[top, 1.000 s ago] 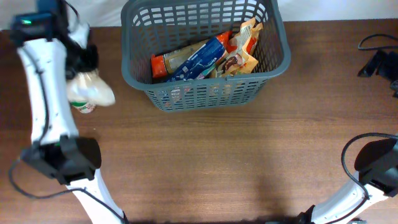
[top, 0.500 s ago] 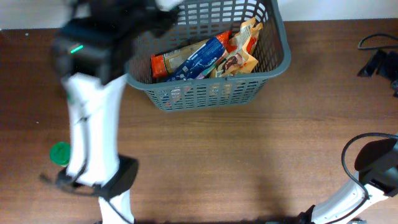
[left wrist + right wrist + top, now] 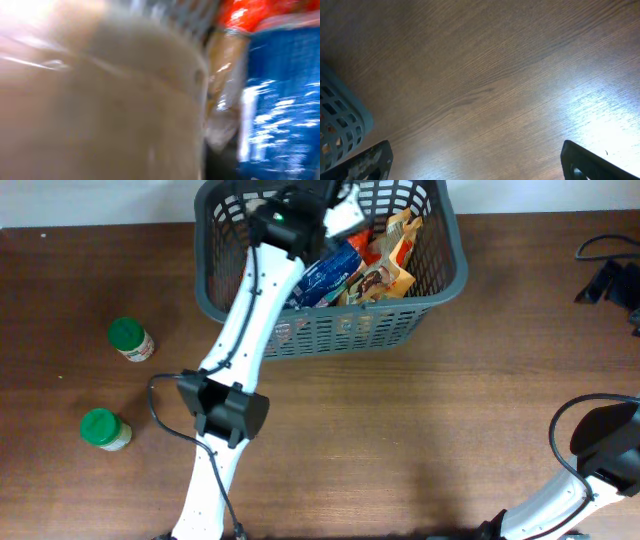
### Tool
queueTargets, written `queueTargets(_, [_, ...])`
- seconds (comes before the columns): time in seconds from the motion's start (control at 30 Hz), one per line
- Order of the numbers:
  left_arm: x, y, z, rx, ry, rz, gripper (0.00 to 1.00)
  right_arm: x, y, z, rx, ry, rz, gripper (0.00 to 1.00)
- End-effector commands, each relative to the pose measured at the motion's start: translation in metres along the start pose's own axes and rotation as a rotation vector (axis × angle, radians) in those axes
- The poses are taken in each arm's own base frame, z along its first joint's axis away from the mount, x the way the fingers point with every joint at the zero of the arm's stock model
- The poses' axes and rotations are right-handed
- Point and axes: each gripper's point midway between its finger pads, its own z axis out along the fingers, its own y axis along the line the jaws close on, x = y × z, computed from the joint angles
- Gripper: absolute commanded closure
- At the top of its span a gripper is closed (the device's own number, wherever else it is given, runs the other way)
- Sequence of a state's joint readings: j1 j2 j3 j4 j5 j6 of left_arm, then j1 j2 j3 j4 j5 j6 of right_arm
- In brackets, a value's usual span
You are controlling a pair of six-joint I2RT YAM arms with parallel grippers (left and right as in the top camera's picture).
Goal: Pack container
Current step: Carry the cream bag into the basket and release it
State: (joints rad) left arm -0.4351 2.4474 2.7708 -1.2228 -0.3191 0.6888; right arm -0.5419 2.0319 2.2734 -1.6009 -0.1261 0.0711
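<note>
The dark grey lattice container (image 3: 340, 332) stands at the back middle of the table. Inside lie a blue packet (image 3: 335, 272), a red-orange packet (image 3: 258, 284) and tan snack packets (image 3: 388, 268). My left gripper (image 3: 335, 212) is over the container's inside, letting go of a pale whitish bag (image 3: 346, 216). In the left wrist view the bag (image 3: 100, 100) is blurred and fills most of the frame, with the blue packet (image 3: 285, 100) beside it; the fingers are hidden. My right gripper (image 3: 475, 162) is open and empty over bare wood, with the container's corner (image 3: 342, 125) at its left.
Two green-lidded jars (image 3: 129, 338) (image 3: 104, 429) stand on the table's left side. My right gripper and its cable (image 3: 610, 275) hang at the right edge. The right arm's base (image 3: 600, 442) is at the front right.
My left arm has swung from the table's left side to above the container, carrying the pale bag. The two green-lidded jars it covered now show. The right arm has not moved.
</note>
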Motion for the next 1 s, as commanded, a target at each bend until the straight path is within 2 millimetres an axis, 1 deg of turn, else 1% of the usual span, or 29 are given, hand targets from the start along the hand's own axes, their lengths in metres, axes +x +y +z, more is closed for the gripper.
queueTargets(0.0, [0.006, 0.029, -0.036, -0.067, -0.020, -0.226, 0.01, 0.001, 0.001, -0.006, -0.010, -0.012, 0.001, 0.01])
queueTargets(0.03, [0.005, 0.033, -0.058, -0.073, -0.040, -0.235, 0.01, 0.001, 0.001, -0.006, -0.010, -0.013, 0.001, 0.01])
queueTargets(0.07, [0.005, 0.037, -0.071, -0.078, -0.051, -0.237, 0.01, 0.001, 0.001, -0.006, -0.010, -0.012, 0.001, 0.01])
queueTargets(0.17, [0.017, 0.052, -0.137, -0.098, -0.099, -0.276, 0.01, 0.001, 0.001, -0.006, -0.010, -0.013, 0.001, 0.01])
queueTargets(0.2, [0.027, 0.060, -0.166, -0.110, -0.119, -0.334, 0.01, 0.001, 0.001, -0.006, -0.010, -0.013, 0.001, 0.01])
queueTargets(0.27, [0.051, 0.077, -0.204, -0.130, -0.142, -0.434, 0.01, 0.001, 0.001, -0.006, -0.010, -0.013, 0.001, 0.01])
queueTargets(0.33, [0.081, 0.094, -0.229, -0.164, -0.136, -0.533, 0.01, 0.001, 0.001, -0.006, -0.010, -0.013, 0.001, 0.01])
queueTargets(0.37, [0.099, 0.102, -0.235, -0.163, -0.123, -0.561, 0.01, 0.001, 0.001, -0.006, -0.010, -0.013, 0.001, 0.01])
queueTargets(0.4, [0.113, 0.107, -0.237, -0.160, -0.106, -0.585, 0.01, 0.001, 0.001, -0.006, -0.010, -0.013, 0.001, 0.01])
queueTargets(0.43, [0.133, 0.112, -0.236, -0.155, -0.070, -0.618, 0.01, 0.001, 0.001, -0.006, -0.010, -0.013, 0.001, 0.01])
queueTargets(0.47, [0.145, 0.116, -0.233, -0.148, -0.049, -0.644, 0.01, 0.001, 0.001, -0.006, -0.010, -0.013, 0.001, 0.01])
queueTargets(0.5, [0.170, 0.126, -0.225, -0.141, -0.011, -0.709, 0.01, 0.001, 0.001, -0.006, -0.010, -0.013, 0.001, 0.01])
queueTargets(0.53, [0.199, 0.132, -0.213, -0.137, 0.057, -0.772, 0.01, 0.001, 0.001, -0.006, -0.010, -0.013, 0.001, 0.01])
queueTargets(0.57, [0.214, 0.133, -0.206, -0.136, 0.096, -0.810, 0.01, 0.001, 0.001, -0.006, -0.010, -0.013, 0.001, 0.01])
queueTargets(0.6, [0.242, 0.133, -0.191, -0.130, 0.175, -0.903, 0.01, 0.001, 0.001, -0.006, -0.010, -0.012, 0.001, 0.01])
queueTargets(0.63, [0.267, 0.129, -0.174, -0.098, 0.244, -0.977, 0.01, 0.001, 0.001, -0.006, -0.010, -0.013, 0.001, 0.01])
queueTargets(0.67, [0.284, 0.122, -0.158, -0.055, 0.291, -1.020, 0.01, 0.001, 0.001, -0.006, -0.010, -0.013, 0.001, 0.01])
queueTargets(0.73, [0.325, 0.095, -0.109, 0.091, 0.405, -1.107, 0.01, 0.001, 0.001, -0.006, -0.010, -0.013, 0.001, 0.01])
queueTargets(0.8, [0.346, 0.078, -0.080, 0.164, 0.460, -1.152, 0.01, 0.001, 0.001, -0.006, -0.010, -0.013, 0.001, 0.01])
queueTargets(0.87, [0.366, 0.059, -0.043, 0.238, 0.509, -1.191, 0.01, 0.001, 0.001, -0.006, -0.010, -0.013, 0.001, 0.01])
queueTargets(0.9, [0.373, 0.052, -0.027, 0.262, 0.532, -1.195, 0.01, 0.001, 0.001, -0.006, -0.010, -0.012, 0.001, 0.01])
queueTargets(0.93, [0.375, 0.050, -0.020, 0.269, 0.541, -1.195, 0.01, 0.001, 0.001, -0.006, -0.010, -0.012, 0.001, 0.01])
queueTargets(0.97, [0.379, 0.043, -0.006, 0.289, 0.562, -1.197, 0.01, 0.001, 0.001, -0.006, -0.010, -0.013, 0.001, 0.01])
